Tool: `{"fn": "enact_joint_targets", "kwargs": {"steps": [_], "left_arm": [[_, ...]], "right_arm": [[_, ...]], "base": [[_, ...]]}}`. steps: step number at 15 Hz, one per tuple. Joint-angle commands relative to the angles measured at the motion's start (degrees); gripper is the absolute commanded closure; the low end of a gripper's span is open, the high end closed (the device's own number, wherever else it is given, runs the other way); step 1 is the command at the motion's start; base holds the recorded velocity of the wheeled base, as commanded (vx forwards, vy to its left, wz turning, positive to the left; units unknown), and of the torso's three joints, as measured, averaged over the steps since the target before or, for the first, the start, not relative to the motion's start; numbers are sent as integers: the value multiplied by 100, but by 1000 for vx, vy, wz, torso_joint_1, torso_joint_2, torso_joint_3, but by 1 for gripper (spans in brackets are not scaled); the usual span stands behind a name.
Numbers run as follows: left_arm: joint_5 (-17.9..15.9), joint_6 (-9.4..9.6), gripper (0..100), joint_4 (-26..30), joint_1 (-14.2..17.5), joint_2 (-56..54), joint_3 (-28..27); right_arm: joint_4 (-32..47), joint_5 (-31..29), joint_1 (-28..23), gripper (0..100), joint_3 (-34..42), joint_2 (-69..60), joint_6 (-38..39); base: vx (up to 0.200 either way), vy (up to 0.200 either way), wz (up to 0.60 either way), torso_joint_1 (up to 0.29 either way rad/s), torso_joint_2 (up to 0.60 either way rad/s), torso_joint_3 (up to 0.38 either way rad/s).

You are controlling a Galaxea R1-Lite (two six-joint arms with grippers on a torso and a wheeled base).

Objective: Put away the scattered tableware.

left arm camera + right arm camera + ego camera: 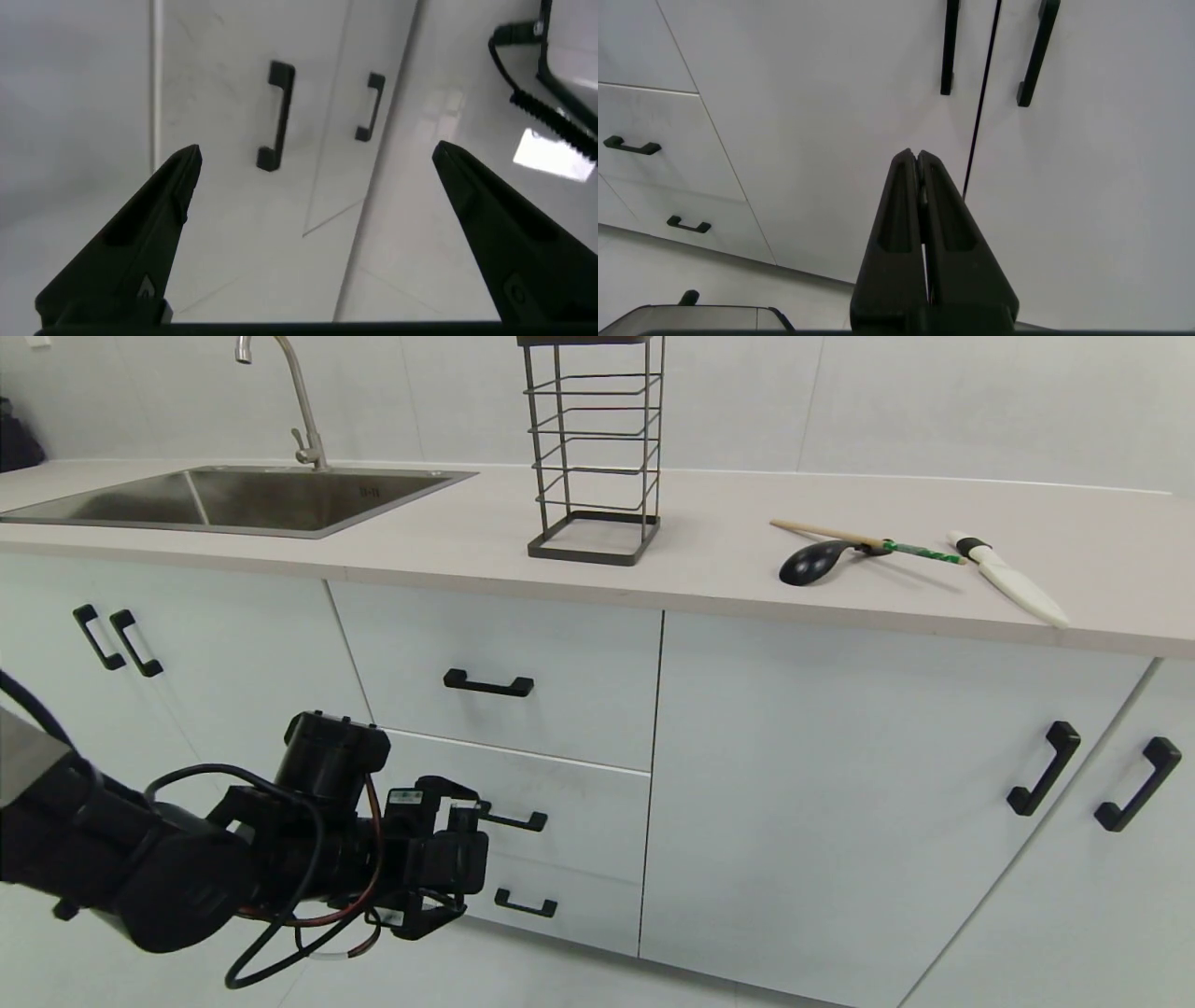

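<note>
A steel sink [252,499] sits in the table [467,541] at its left end, with a tap [301,401] behind it. Below are white drawers [560,653] and cupboard doors [840,803] with black handles [488,685]

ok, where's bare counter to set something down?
Countertop is bare between the sink and the wire rack, and again between the rack and the black spoon. Crowded at the right end: spoon, chopsticks and white knife lie close together.
</note>
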Motion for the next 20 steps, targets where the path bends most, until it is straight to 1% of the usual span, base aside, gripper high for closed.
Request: {"fn": "enact_joint_targets", "kwargs": {"steps": [1, 2, 5, 7, 8, 10, 13, 15, 20], "left_arm": [[60, 34, 0, -41, 40, 400, -46], [104, 26, 0, -217, -4, 576, -72], [131, 8, 0, -603, -4, 1042, -90], [227, -45, 0, -937, 32, 1411, -230], [262, -45, 0, -1227, 67, 1754, -433], [271, -36, 0, -1280, 67, 2053, -635], [271, -36, 0, -1306, 84, 2264, -793], [262, -18, 0, -1306, 181, 2413, -978], [262, -10, 0, -1359, 295, 2888, -1435]], "right_arm": [[2, 3, 1, 100, 1, 8, -1], [2, 3, 1, 100, 1, 8, -1], [2, 3, 1, 100, 1, 8, -1], [2, 3, 1, 100, 1, 8, -1], [2, 3, 1, 100, 1, 8, -1], [2, 3, 1, 100, 1, 8, -1], [2, 3, 1, 100, 1, 8, -1], [2, 3, 1, 100, 1, 8, -1], [2, 3, 1, 100, 1, 8, -1]], "base": [[0, 0, 0, 0, 0, 0], [0, 0, 0, 0, 0, 0], [0, 0, 0, 0, 0, 0], [0, 0, 0, 0, 0, 0], [0, 0, 0, 0, 0, 0], [0, 0, 0, 0, 0, 0], [0, 0, 0, 0, 0, 0], [0, 0, 0, 0, 0, 0], [0, 0, 0, 0, 0, 0]]}}
